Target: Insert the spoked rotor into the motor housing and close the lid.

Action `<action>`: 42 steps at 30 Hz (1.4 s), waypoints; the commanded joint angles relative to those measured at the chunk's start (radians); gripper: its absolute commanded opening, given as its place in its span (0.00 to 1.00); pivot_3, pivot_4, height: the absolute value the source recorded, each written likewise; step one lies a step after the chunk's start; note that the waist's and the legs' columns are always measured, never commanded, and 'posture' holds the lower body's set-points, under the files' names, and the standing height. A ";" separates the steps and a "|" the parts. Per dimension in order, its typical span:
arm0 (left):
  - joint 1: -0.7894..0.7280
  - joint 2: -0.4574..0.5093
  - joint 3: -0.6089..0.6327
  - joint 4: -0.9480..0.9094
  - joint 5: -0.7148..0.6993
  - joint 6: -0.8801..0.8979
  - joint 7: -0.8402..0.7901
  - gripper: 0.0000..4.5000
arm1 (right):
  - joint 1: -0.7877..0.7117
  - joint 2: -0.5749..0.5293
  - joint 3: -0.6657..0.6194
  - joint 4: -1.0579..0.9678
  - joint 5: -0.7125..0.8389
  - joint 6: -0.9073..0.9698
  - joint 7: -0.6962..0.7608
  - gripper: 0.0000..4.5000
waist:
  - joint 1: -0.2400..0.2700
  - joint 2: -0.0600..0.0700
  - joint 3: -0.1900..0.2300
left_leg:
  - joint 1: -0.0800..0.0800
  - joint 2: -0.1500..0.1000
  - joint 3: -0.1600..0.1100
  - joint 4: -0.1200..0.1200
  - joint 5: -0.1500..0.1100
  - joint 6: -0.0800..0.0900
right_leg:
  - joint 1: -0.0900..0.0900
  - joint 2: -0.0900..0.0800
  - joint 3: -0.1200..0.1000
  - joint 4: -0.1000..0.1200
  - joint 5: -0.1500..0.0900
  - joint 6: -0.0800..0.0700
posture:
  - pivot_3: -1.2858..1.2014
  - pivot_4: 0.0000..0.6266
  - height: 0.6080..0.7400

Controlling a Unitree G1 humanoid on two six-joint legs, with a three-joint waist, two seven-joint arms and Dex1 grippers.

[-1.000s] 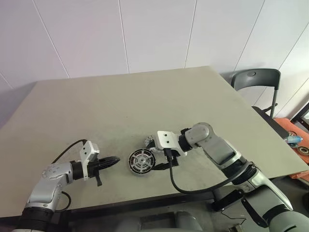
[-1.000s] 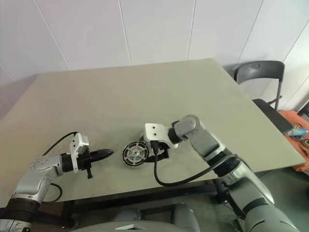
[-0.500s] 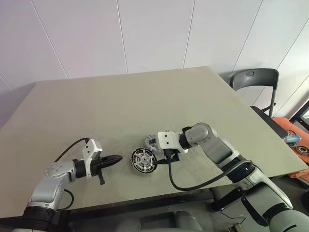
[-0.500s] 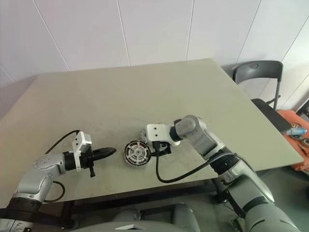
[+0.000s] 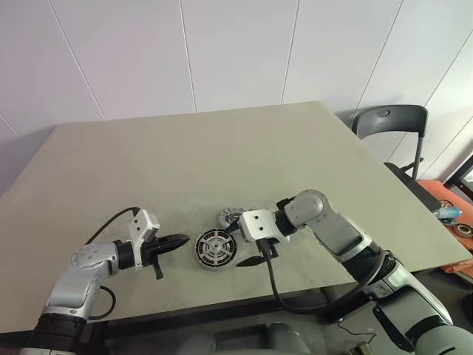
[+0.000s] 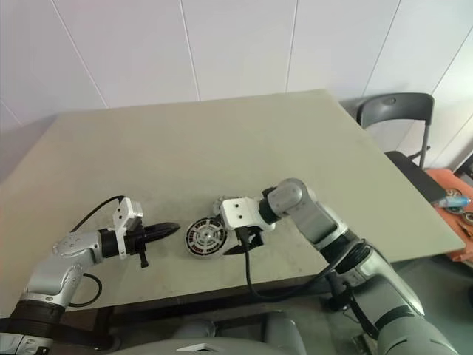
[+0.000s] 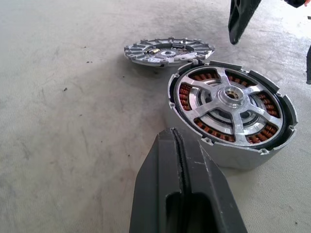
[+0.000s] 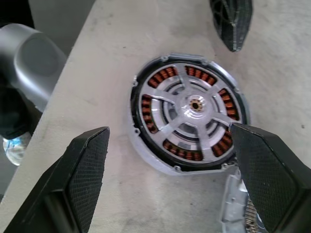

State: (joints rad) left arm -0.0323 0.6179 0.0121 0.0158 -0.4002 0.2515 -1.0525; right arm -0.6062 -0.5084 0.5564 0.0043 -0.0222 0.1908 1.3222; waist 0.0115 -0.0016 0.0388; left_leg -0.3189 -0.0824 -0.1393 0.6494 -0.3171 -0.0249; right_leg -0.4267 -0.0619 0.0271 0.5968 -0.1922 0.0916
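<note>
Half the lid hides behind the right gripper (image 5: 250,244).

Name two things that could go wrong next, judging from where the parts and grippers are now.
1. The open right gripper straddles the motor housing, not the lid; closing may grab the wrong part.
2. The shut left gripper points at the housing from close by; it may nudge it.

Bright, even overhead light, soft shadows beneath the arms, wrist views sharp
</note>
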 commanded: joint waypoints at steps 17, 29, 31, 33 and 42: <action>-0.016 0.013 0.016 -0.162 -0.015 0.105 0.077 0.00 | -0.008 0.045 0.038 0.096 -0.083 -0.157 -0.057 0.01 | 0.000 0.000 0.000 | 0.001 0.000 0.000 0.000 0.000 0.000 | 0.000 0.000 0.000 0.001 0.000 0.000 | 0.52 0.00 1.00; -0.017 0.023 0.038 -0.137 -0.020 0.091 0.055 0.00 | -0.086 0.058 -0.007 0.182 -0.087 -0.149 -0.094 0.01 | 0.000 0.000 0.000 | 0.001 0.000 0.000 0.001 0.001 -0.001 | 0.000 0.000 0.000 0.001 0.000 -0.001 | 0.52 0.00 1.00; -0.014 0.025 0.042 -0.136 -0.020 0.088 0.051 0.00 | -0.098 0.047 -0.006 0.198 -0.087 -0.135 -0.079 0.01 | 0.001 0.000 0.000 | 0.001 0.000 0.000 0.001 0.001 -0.001 | 0.000 0.000 0.000 0.001 0.000 -0.001 | 0.52 0.00 1.00; -0.014 0.026 0.045 -0.129 -0.017 0.082 0.047 0.00 | -0.103 0.037 -0.006 0.208 -0.076 -0.109 -0.051 0.01 | 0.001 0.000 0.000 | 0.000 0.000 0.000 0.000 0.001 -0.001 | 0.000 0.000 0.000 0.000 0.002 -0.004 | 0.52 0.00 1.00; -0.028 0.018 0.037 -0.052 -0.002 0.026 0.026 0.00 | -0.137 0.027 -0.030 0.253 -0.072 -0.096 -0.036 0.01 | 0.001 0.000 0.000 | 0.000 0.000 0.000 0.000 0.001 -0.001 | 0.000 0.000 0.000 0.000 0.002 -0.005 | 0.52 0.00 1.00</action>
State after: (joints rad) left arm -0.0433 0.6286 0.0279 -0.0330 -0.4023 0.3033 -1.0200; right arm -0.7025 -0.4657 0.5763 0.2641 -0.1040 0.0940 1.2824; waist 0.0125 -0.0012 0.0391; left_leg -0.3191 -0.0825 -0.1392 0.6497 -0.3165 -0.0259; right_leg -0.4269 -0.0618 0.0271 0.5967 -0.1898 0.0871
